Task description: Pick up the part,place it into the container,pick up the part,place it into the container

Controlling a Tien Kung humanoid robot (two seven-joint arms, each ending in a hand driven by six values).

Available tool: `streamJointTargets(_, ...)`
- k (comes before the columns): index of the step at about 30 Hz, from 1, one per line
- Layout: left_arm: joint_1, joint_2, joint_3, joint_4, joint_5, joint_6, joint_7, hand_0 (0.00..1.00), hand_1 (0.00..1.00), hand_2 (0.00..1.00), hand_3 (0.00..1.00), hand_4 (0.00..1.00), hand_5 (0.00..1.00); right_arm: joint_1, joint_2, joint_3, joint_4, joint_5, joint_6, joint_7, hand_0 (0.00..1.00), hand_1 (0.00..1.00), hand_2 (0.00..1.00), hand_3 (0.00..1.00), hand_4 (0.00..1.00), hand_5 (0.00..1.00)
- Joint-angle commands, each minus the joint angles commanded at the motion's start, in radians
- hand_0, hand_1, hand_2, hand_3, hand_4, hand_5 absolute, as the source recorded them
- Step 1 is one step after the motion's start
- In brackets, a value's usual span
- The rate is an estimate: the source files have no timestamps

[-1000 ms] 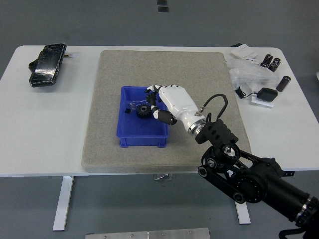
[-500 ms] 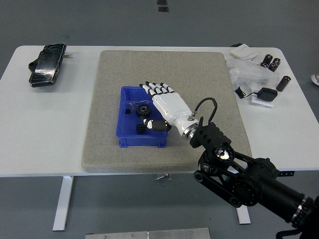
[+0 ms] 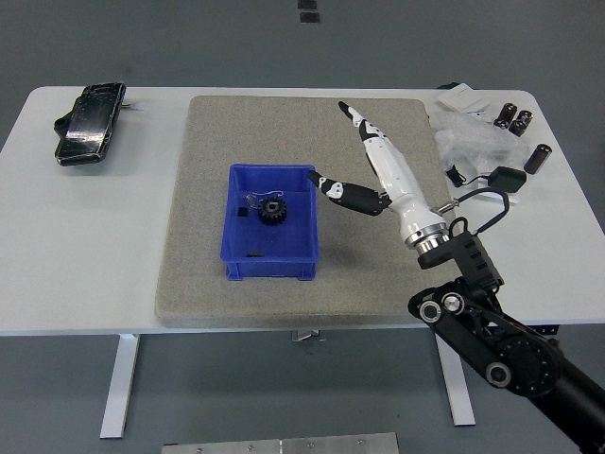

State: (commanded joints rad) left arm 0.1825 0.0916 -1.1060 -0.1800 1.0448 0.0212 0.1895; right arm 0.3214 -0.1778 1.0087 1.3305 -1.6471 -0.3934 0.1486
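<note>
While my right hand (image 3: 376,170) hangs over the grey mat (image 3: 397,274), just to the right of the blue container (image 3: 236,255), I can see its fingers stretched out straight and released, pointing toward the far edge of the table, with the thumb sticking out to the left toward the bin's right rim; it grips nothing. The black forearm comes in from the lower right corner, and a cable loops beside the wrist. The black gear part (image 3: 273,211) lies flat on the floor of the container, in its far half, next to a small clear piece I cannot make out well and a tiny dark bit just left of it. Another small dark speck sits nearer the front wall of the bin, too small for me to name. The container itself rests on the mat, left of centre, and the mat covers the middle of the white table (image 3: 85,246). Over at the far left of the table I see a black device (image 3: 90,123) lying flat. At the far right corner there is a heap of clear plastic bags (image 3: 465,140), some white cards, a few small dark cylinders (image 3: 515,117) and a black puck-shaped object (image 3: 504,179) with a cord. My left arm does not show anywhere in the head view.
</note>
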Motion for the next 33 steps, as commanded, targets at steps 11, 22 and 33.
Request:
streamJointTargets(11, 0.003, 0.013, -0.005, 0.0, 0.008, -0.001, -0.002, 0.642, 0.566, 0.563, 0.605, 0.679, 0.246, -0.168, -0.017, 0.298, -0.063, 0.414, 0.135, 0.232, 0.866, 0.804, 0.799, 0.803, 0.8, 0.439)
streamJointTargets(22, 0.055, 0.013, 0.018, 0.0, 0.038, -0.013, 0.019, 0.643, 0.566, 0.563, 0.605, 0.68, 0.246, -0.198, -0.012, 0.437, -0.065, 0.745, 0.155, 0.267, 0.876, 0.799, 0.787, 0.789, 0.819, 0.485)
streamJointTargets(33, 0.059, 0.02, 0.027, 0.0, 0.013, -0.011, 0.013, 0.642, 0.565, 0.563, 0.605, 0.68, 0.246, -0.175, 0.012, 0.463, -0.095, 0.778, 0.167, 0.269, 0.877, 0.798, 0.779, 0.77, 0.82, 0.527)
